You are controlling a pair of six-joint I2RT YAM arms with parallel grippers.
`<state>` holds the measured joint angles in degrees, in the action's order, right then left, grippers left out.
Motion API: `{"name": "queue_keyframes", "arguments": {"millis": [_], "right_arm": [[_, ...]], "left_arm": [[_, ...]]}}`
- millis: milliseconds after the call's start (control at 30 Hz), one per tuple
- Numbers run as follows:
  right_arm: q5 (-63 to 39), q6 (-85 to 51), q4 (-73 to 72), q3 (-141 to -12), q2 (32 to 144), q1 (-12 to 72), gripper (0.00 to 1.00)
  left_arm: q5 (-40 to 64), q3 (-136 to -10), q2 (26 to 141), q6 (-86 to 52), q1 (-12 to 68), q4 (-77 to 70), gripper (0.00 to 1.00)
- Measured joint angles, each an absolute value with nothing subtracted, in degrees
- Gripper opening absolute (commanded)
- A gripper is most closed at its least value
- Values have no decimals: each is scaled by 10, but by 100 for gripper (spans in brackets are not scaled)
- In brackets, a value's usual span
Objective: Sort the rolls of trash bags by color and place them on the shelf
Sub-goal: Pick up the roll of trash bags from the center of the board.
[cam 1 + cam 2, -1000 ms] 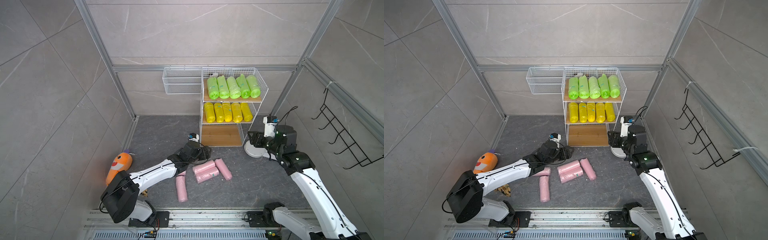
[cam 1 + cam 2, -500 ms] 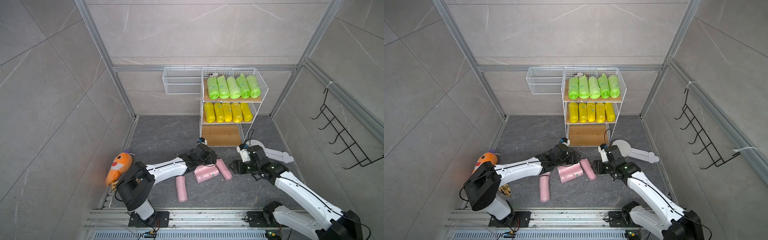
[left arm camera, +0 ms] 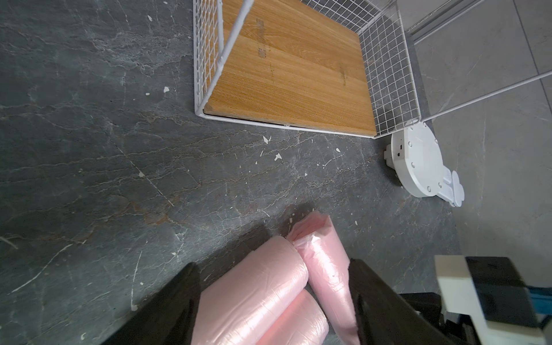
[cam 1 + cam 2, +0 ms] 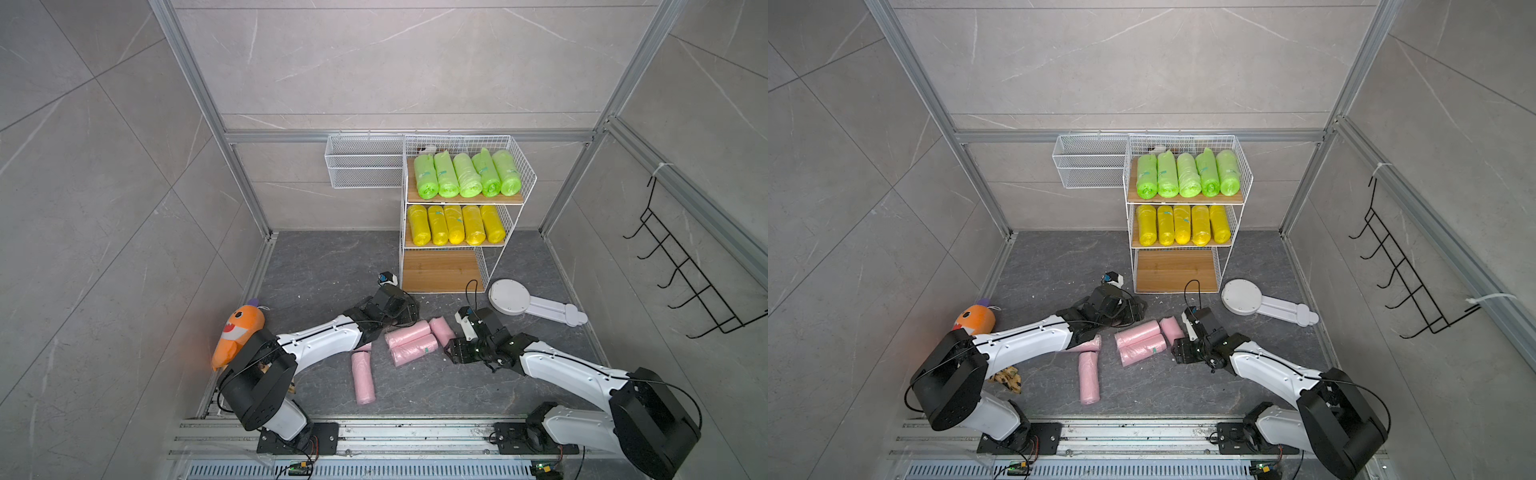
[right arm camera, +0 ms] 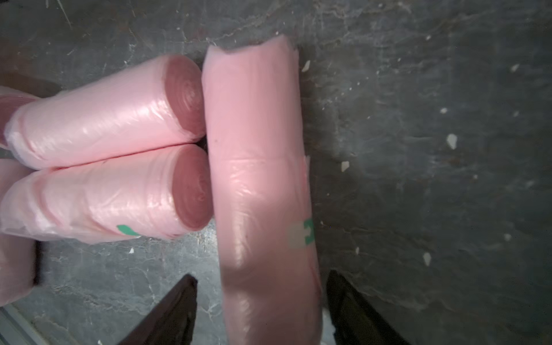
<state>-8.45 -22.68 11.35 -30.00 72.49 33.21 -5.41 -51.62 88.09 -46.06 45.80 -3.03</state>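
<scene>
Pink rolls (image 4: 407, 333) lie on the floor (image 4: 324, 266) in front of the shelf (image 4: 442, 270), three of them bunched together, another lying apart. Green rolls (image 4: 467, 174) fill its top tier, yellow rolls (image 4: 455, 224) the middle one. My left fingers (image 3: 179, 298) are spread, flanking two of the bunched rolls. My right fingers (image 5: 173, 310) are spread either side of the slanted roll (image 5: 260, 164), and I see no squeeze on it.

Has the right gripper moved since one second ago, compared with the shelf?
Yes. The right gripper has moved away from the bottom corner of the shelf, toward the front rail, and its fingers now straddle a pink roll.
</scene>
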Motion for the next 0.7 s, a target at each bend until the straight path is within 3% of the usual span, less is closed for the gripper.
{"name": "queue_keyframes", "arguments": {"millis": [67,233,467,700], "right_arm": [[-79,-230,110,-300,733,334,59],[-67,-236,100,-301,742,334,55],[-67,-259,81,-324,777,334,40],[-40,-260,113,-348,776,334,33]], "left_arm": [[-54,-516,881,-462,458,-32,81],[-52,-516,883,-463,457,-37,81],[-42,-516,885,-462,453,-42,81],[-42,-516,885,-463,443,-44,81]]}}
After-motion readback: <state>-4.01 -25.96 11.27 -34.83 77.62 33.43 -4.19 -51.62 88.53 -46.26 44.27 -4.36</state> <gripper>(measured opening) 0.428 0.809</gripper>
